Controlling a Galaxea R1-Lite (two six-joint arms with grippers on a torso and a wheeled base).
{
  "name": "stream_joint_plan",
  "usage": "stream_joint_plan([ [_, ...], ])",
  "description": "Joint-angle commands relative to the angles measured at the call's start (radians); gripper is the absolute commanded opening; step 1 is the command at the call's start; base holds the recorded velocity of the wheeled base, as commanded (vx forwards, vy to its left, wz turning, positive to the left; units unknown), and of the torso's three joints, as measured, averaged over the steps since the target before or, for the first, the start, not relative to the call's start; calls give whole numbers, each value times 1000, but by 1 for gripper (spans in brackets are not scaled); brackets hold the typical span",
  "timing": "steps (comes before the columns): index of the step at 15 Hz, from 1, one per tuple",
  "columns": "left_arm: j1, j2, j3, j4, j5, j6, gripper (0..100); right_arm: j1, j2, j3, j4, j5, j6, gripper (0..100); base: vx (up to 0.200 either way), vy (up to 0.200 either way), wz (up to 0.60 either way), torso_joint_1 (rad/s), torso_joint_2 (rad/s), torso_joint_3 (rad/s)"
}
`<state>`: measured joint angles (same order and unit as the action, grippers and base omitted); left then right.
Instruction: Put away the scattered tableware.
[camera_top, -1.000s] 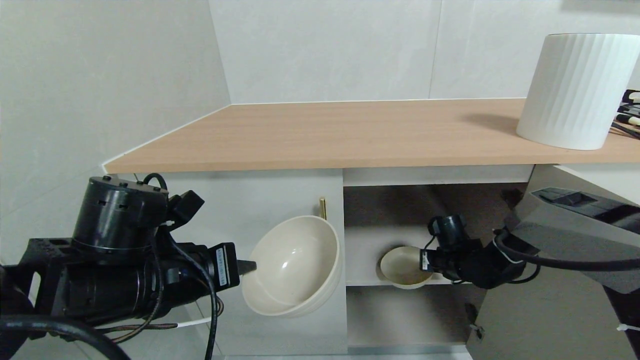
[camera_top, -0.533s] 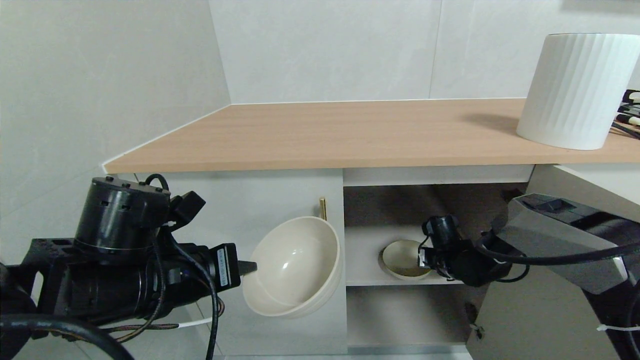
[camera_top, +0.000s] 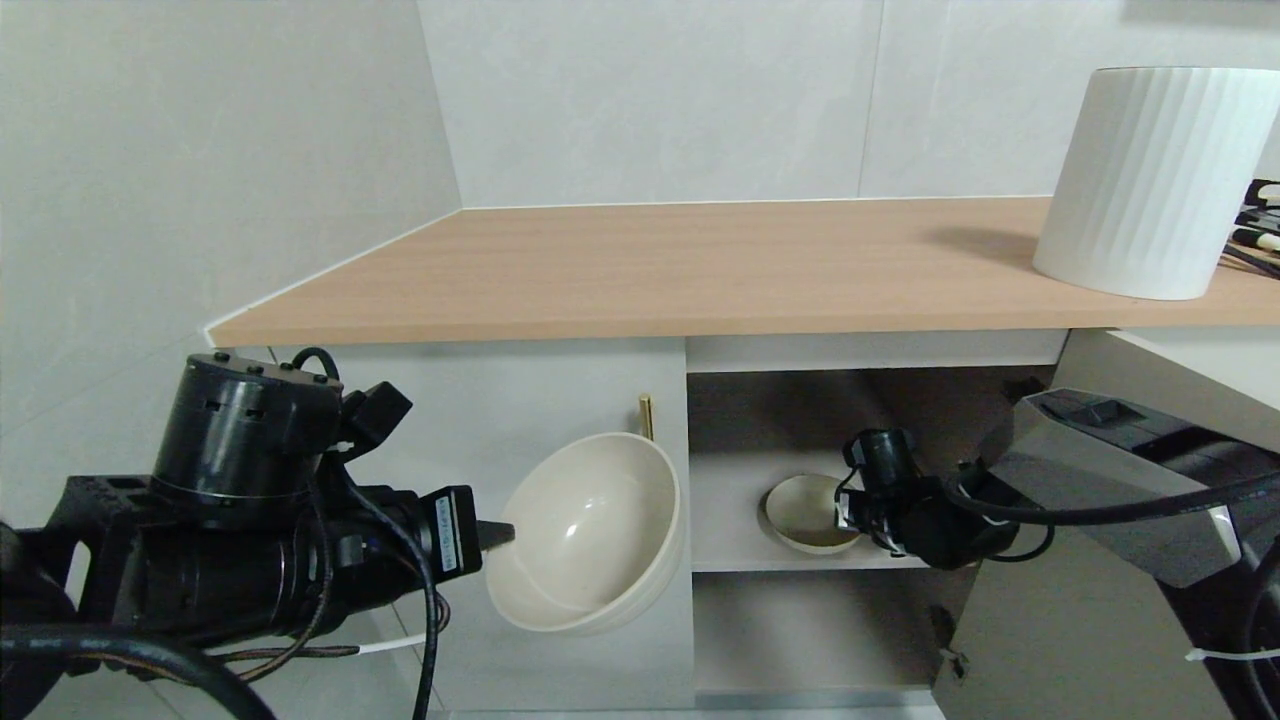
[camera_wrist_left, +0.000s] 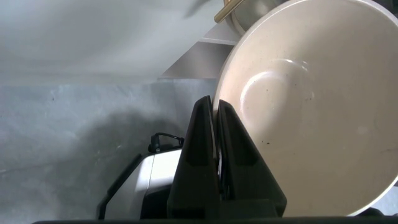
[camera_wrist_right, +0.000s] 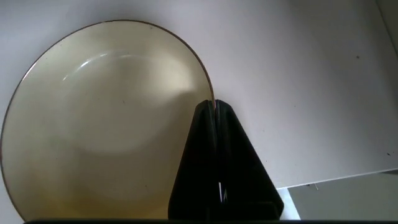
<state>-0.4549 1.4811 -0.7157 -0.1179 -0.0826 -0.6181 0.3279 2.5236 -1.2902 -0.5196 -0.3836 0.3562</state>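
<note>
**Item 1. Large cream bowl** (camera_top: 590, 530) (camera_wrist_left: 311, 106). Held in the air in front of the closed cabinet door (camera_top: 480, 400), tipped on edge with its hollow facing the robot. It is just below the door's brass handle (camera_top: 645, 416), at about 7 o'clock from the middle of the head view.

**Item 2. Left gripper** (camera_top: 495, 535) (camera_wrist_left: 216, 124). At 9 o'clock of the large bowl. Its fingers are pressed together on the bowl's rim, one inside the wall and one outside.

**Item 3. Small cream bowl** (camera_top: 805, 510) (camera_wrist_right: 106, 118). Inside the open cabinet bay, mouth up, low on the white shelf (camera_top: 725, 500) (camera_wrist_right: 311, 93). It is at 3 o'clock from the large bowl. Whether its base touches the shelf cannot be told.

**Item 4. Right gripper** (camera_top: 850, 515) (camera_wrist_right: 214, 124). At 3 o'clock of the small bowl, reaching into the bay. Its fingers are clamped on that bowl's rim.

**Item 5. Worktop** (camera_top: 650, 270). Wood-toned, running above the cabinet.

**Item 6. White ribbed container** (camera_top: 1150, 180). Stands upright on the worktop, at 2 o'clock from the middle of the head view.
</note>
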Motion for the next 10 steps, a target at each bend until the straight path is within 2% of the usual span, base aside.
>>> stream_joint_plan([
  [1, 1, 1, -1, 0, 0, 0, 0, 0, 0, -8, 0, -8, 0, 0, 0, 0, 0, 0, 0, 0],
  [2, -1, 1, -2, 0, 0, 0, 0, 0, 1, -12, 1, -14, 0, 0, 0, 0, 0, 0, 0, 0],
  [3, 1, 1, -2, 0, 0, 0, 0, -1, 3, -14, 1, -15, 1, 100, 0, 0, 0, 0, 0, 0],
  [10, 1, 8, -10, -2, 0, 3, 0, -1, -52, 11, 6, -18, 40, 100, 0, 0, 0, 0, 0, 0],
])
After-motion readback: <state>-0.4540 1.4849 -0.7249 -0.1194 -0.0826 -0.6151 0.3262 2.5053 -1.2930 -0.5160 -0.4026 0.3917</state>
